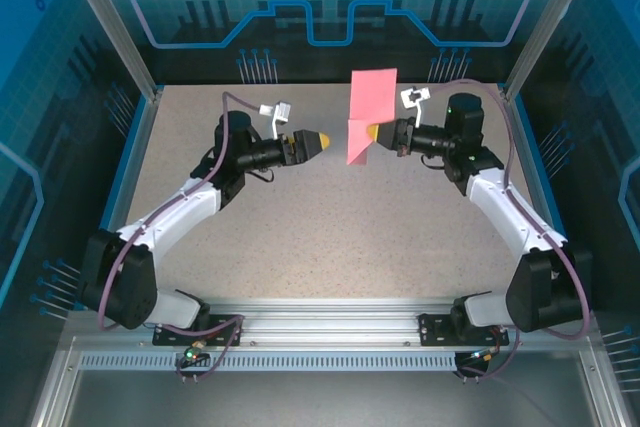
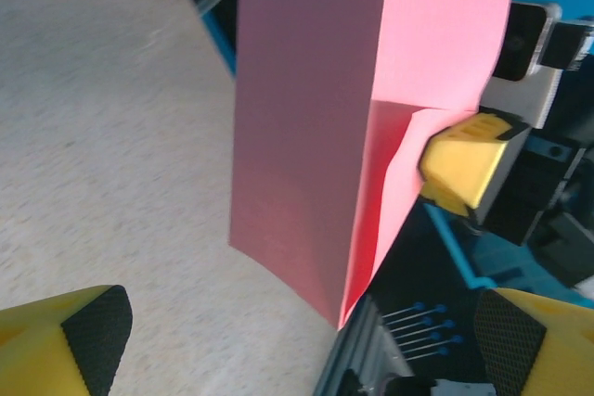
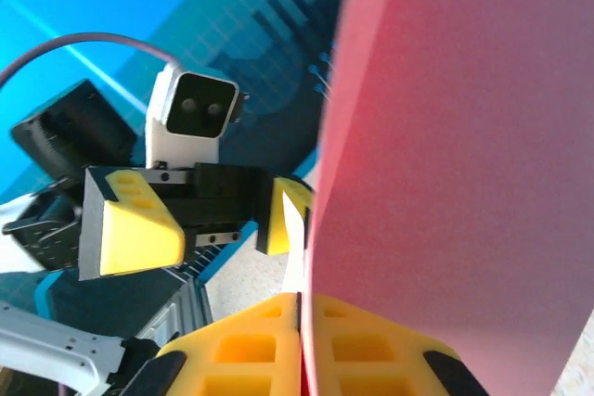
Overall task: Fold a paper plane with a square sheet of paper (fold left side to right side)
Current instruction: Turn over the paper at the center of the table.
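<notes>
Above the speckled desk (image 1: 300,227): thin, smooth pink-red square sheet of paper (image 1: 372,107), creased, held upright.
My right end effector (image 1: 373,133) pinches its edge, jaws closed; my left end effector (image 1: 318,142) gapes wide, empty, just beside.

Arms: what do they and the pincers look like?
Left arm and right arm match: white links, black joints, a mauve cable looping along each. Left pincer and right pincer: yellow fingers, black textured pads. White camera box on each wrist.

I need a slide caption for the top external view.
Right gripper, jaws shut, holds the pink paper sheet upright; left gripper, jaws open, faces it.
</notes>
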You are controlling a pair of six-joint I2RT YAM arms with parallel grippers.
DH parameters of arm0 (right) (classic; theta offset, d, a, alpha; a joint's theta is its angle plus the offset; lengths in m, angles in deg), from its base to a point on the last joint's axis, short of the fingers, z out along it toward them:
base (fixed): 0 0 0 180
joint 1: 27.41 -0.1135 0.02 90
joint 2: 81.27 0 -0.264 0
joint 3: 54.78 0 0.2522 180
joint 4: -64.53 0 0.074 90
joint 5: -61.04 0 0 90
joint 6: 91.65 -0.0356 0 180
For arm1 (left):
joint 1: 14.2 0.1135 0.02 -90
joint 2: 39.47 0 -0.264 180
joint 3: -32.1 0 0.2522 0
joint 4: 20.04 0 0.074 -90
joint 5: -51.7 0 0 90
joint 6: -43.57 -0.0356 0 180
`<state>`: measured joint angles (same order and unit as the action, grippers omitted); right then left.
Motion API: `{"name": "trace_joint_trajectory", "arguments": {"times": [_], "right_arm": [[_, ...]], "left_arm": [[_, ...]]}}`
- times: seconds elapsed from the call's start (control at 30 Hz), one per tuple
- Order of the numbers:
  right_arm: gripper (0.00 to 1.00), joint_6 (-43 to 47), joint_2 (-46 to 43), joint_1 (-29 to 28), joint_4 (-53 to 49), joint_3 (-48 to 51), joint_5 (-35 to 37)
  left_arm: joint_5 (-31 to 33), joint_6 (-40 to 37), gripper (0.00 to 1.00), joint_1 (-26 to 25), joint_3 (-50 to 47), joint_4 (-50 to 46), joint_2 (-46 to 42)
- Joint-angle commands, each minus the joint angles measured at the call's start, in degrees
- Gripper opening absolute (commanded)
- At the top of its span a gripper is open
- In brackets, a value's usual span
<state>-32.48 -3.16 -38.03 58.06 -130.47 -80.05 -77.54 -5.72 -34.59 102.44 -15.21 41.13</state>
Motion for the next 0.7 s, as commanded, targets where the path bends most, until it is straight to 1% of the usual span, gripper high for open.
{"name": "trace_joint_trajectory", "arguments": {"times": [0.0, 0.1, 0.17, 0.3, 0.4, 0.5, 0.57, 0.6, 0.67], "right_arm": [[0.08, -0.1, -0.1, -2.6, 1.2, -3.8, -5.4], [0.08, -0.8, 0.8, -4.5, 1.7, -5.7, -6.3], [0.08, -2.4, 1.4, -5.7, 3.9, -5.9, -7.0], [0.08, -4.7, 2.5, -7.2, 6.8, -5.8, -7.2], [0.09, -5.4, 2.9, -7.4, 7.0, -5.4, -6.8], [0.1, -6.3, 3.1, -7.4, 7.9, -4.4, -6.1], [0.1, -7.0, 3.2, -7.4, 8.6, -3.7, -5.9], [0.11, -7.4, 3.2, -7.4, 9.7, -3.3, -5.7], [0.11, -7.7, 3.2, -7.3, 10.0, -2.6, -5.4]], "left_arm": [[-6.3, 2.8, 0.99, -1.4, 4.7, 6.5, 1.3], [-7.2, 3.0, 0.98, -2.9, 6.8, 7.2, 2.2], [-7.0, 2.4, 0.97, -3.8, 8.0, 6.0, 2.9], [-7.2, 3.4, 0.89, -4.1, 8.8, 6.6, 3.9], [-7.2, 3.5, 0.76, -4.2, 8.4, 7.4, 3.5], [-5.6, 1.2, 0.57, -4.2, 8.0, 5.3, 2.7], [-5.4, 0.9, 0.48, -4.2, 7.7, 4.8, 2.6], [-5.1, 0.9, 0.44, -4.2, 7.6, 4.7, 2.5], [-4.8, 0.8, 0.4, -4.2, 7.4, 4.5, 2.5]]}}
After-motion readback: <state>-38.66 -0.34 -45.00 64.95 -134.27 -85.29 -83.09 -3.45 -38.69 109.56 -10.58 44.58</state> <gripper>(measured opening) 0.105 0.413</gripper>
